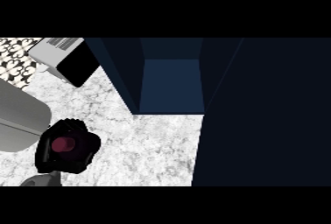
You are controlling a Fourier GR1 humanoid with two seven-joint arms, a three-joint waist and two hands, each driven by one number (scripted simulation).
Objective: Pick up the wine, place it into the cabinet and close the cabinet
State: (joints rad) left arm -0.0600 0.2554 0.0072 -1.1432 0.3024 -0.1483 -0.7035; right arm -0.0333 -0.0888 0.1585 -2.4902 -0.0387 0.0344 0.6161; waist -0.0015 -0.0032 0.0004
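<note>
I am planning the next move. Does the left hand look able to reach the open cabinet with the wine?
Probably yes. The left hand is curled round the wine, and only bare counter lies between it and the cabinet opening. The grey appliance stands off to the side.

You see only the dark red round top of the wine bottle [64, 144]; the black left hand [65, 148] curls round it and hides its body and base. The grey left forearm [19, 118] runs out past the view's left edge. The grey box-shaped appliance with a black front panel [65, 59] is cut off by the upper edge, so you cannot tell what it is. The dark blue open cabinet [171, 83] shows only part of its inside, and its dark door panel [265, 113] leaves the view at the right. Your right hand shows nowhere
</note>
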